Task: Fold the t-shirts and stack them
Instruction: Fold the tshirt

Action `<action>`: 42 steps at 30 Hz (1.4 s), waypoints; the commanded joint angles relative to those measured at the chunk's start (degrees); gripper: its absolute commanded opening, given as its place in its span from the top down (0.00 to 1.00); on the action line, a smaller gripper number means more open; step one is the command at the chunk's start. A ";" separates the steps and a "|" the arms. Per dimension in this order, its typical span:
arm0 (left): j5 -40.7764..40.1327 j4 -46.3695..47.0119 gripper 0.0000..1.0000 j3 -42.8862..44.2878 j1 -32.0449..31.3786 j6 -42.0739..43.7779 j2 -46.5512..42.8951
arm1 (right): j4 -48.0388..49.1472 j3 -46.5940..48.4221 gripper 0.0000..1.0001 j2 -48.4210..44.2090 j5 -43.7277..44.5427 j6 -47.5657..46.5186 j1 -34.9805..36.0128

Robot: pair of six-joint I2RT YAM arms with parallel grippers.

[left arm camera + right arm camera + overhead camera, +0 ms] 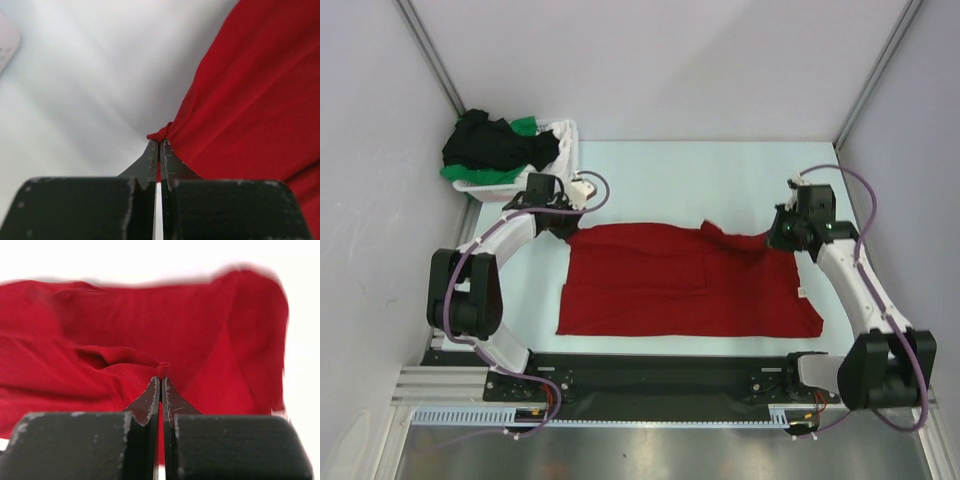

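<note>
Shut tight, the left gripper (pixel 159 146) is pinched on the far left corner of the red t-shirt (pixel 670 285) and the right gripper (pixel 161 381) on its far right edge, presumably so that side can be lifted for folding; it is spread flat on the table (pixel 660 170) between them

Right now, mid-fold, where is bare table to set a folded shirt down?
Widest free patch: the far strip of the pale table, between the red cloth t-shirt and the back wall, right of the white plastic basket. A thin strip runs along the shirt's near edge. Crowded: the far-left corner, basket heaped with black and green tees, left gripper beside it.
</note>
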 commanded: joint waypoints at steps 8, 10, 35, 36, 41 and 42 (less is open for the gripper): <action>4.87 -2.21 1.00 -7.74 -0.82 9.87 -7.07 | -9.64 -13.31 1.00 -18.66 5.63 9.36 -1.97; 4.09 -2.65 1.00 -8.44 -0.91 11.19 -8.03 | -9.82 -14.63 1.00 -21.12 5.63 10.68 -3.89; 12.78 -33.67 0.50 -1.33 1.73 35.53 -10.76 | -11.65 -20.36 0.41 -28.07 3.22 21.76 -17.27; 12.78 -34.46 0.50 0.33 1.73 35.54 -10.76 | -12.36 -18.09 0.37 -28.68 5.00 21.93 -17.44; 8.75 -27.36 0.48 -0.53 0.94 31.58 -9.27 | -9.82 -12.01 0.43 -32.03 9.23 18.78 -12.98; 7.52 -26.66 0.48 -1.57 0.41 31.58 -8.74 | -9.90 -11.30 0.49 -31.51 9.41 18.16 -10.44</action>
